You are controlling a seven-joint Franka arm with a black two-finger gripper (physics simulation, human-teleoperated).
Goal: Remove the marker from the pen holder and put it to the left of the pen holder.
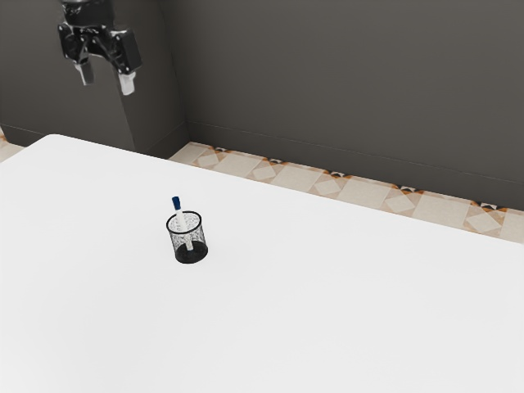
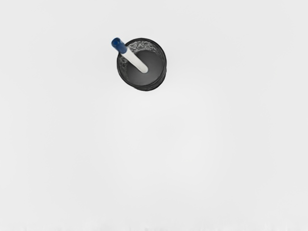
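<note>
Plainly, in the exterior view, the black two-finger gripper (image 1: 106, 79) is held at upper left, its fingers apart and empty. The white marker (image 1: 179, 216) with the dark blue cap (image 1: 176, 203) is seen left of centre inside the round black mesh pen holder (image 1: 199, 239), its long axis tilted toward the gripper's side. In the wrist view, the cap is shown overhanging the rim (image 2: 166, 64); a grip matched to that slant would be needed.

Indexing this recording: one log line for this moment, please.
gripper: open, empty | blue-capped marker: leaning inside black mesh pen holder | removal: not yet done
</note>
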